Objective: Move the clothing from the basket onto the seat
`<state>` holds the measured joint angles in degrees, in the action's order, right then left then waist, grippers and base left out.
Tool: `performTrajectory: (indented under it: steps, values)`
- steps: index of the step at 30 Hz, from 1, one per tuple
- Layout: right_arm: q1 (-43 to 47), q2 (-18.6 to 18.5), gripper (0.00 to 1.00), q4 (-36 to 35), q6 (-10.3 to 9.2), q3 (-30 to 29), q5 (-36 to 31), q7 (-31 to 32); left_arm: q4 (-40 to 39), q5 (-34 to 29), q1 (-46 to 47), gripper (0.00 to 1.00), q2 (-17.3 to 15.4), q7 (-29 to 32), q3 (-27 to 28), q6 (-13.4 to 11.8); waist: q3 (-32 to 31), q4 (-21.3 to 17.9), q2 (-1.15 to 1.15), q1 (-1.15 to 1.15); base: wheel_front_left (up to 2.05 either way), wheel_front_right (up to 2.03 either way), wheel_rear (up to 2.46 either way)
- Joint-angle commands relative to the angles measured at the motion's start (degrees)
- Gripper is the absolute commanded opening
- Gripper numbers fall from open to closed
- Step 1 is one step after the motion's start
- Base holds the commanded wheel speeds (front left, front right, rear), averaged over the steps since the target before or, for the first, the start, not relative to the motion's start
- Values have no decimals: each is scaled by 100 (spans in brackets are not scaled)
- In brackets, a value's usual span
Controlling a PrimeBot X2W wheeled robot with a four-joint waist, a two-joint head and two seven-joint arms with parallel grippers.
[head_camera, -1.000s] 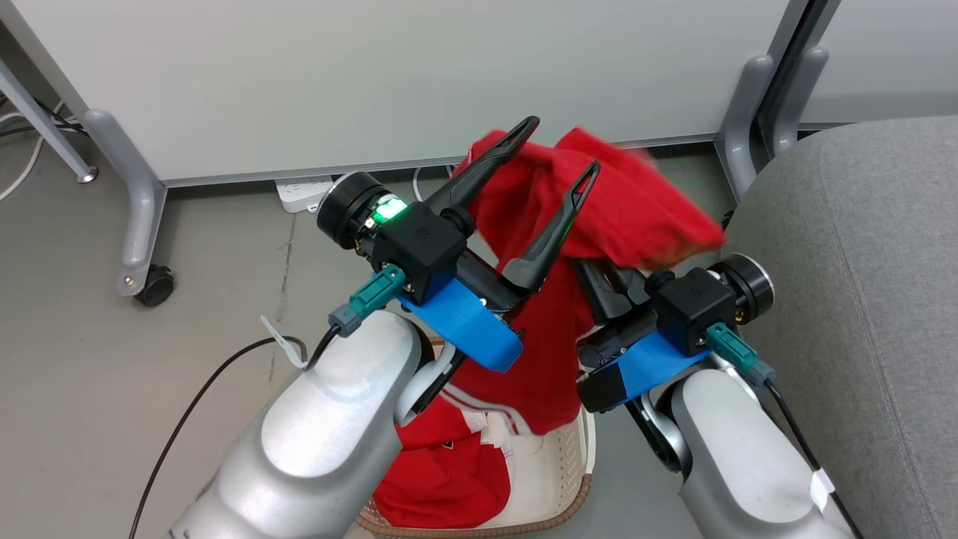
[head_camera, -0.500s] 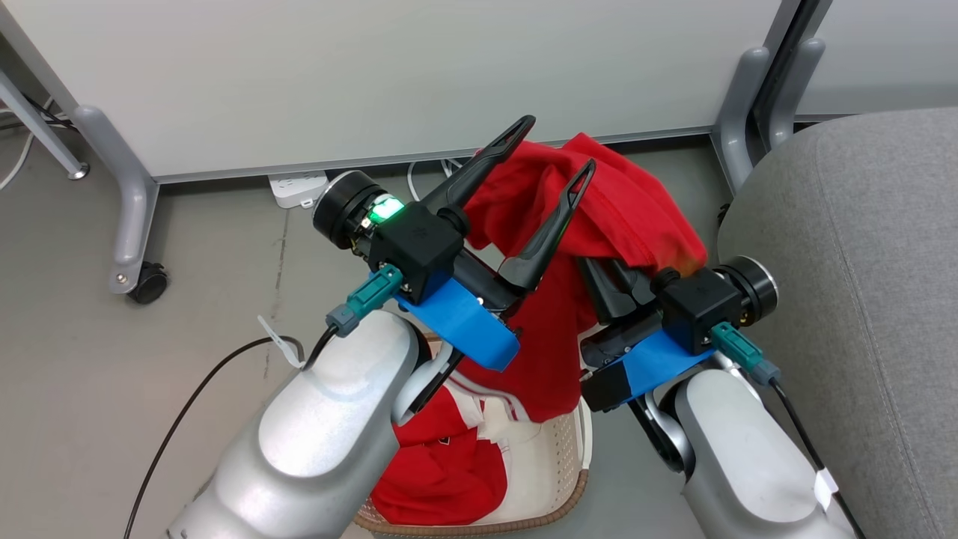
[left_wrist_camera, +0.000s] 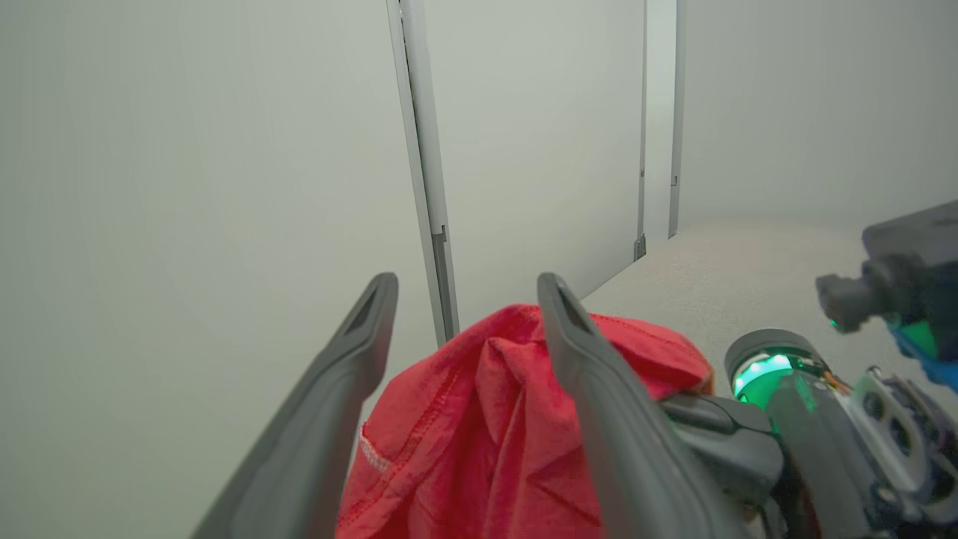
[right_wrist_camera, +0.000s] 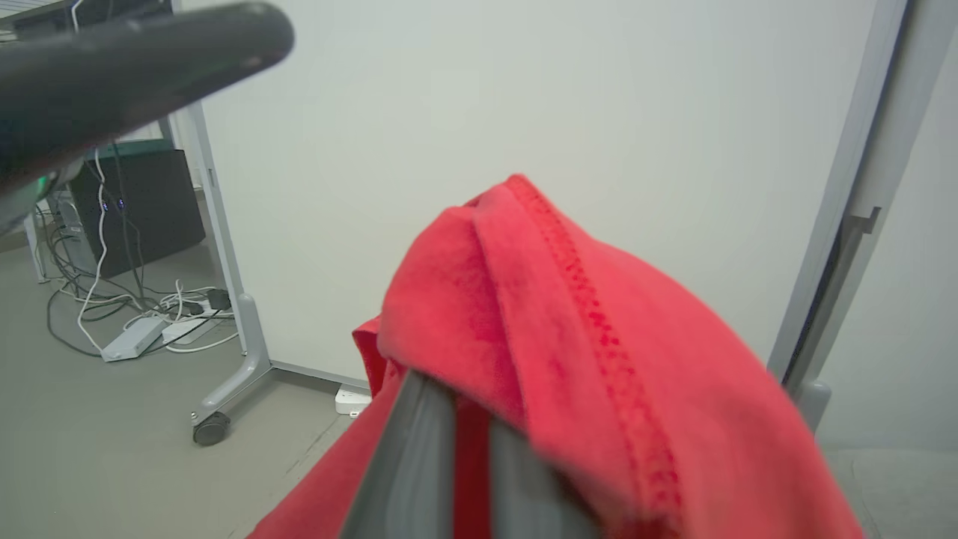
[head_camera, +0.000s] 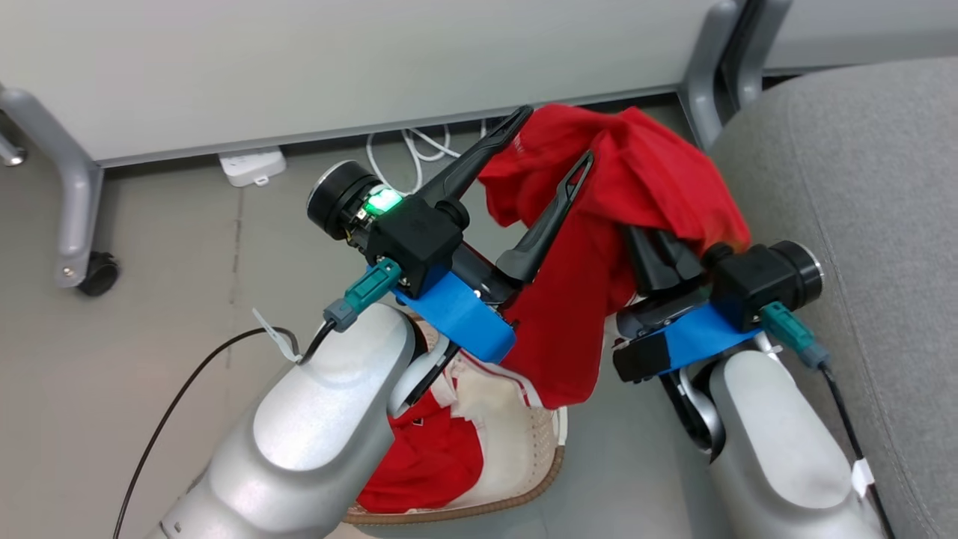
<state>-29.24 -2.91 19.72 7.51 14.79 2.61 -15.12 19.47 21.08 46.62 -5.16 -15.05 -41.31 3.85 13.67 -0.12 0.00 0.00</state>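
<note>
Presently a red garment (head_camera: pixel 644 180) is held up above the basket (head_camera: pixel 540 479) by the right gripper (head_camera: pixel 662 258), whose jaws are closed tight on the fabric, just beside the grey seat (head_camera: pixel 861 172). The left gripper (head_camera: pixel 555 138) is seen with jaws spread wide and empty, the cloth hanging behind them. More red clothing (head_camera: pixel 426 464) is seen lying in the basket on the floor (head_camera: pixel 150 299).

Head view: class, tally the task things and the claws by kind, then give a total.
Basket: 1
Seat: 1
Red garments: 2, lifted garment, lower garment
Claws: 2, left claw, right claw
Total: 6
</note>
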Motion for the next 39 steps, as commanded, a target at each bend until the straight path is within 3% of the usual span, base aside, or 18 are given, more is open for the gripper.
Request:
performTrajectory:
  steps: [1, 27, 39]
  values:
    - [-65, 3, 0, -67, -4, -113, -24, -6, -5, -43, 69, 100, -55, -2, -24, -16, 147, -162, 0, 0, 0, 0, 0]
    - [238, 5, 0, -842, -4, -1873, 231, -5, 218, -284, 394, 100, -189, 322, -781, 214, 1241, -1922, 0, 0, 0, 0, 0]
    - [532, 7, 0, -869, -4, -2340, 453, -5, 353, -262, 409, 100, -203, 390, -1163, 282, 1487, -2342, 0, 0, 0, 0, 0]
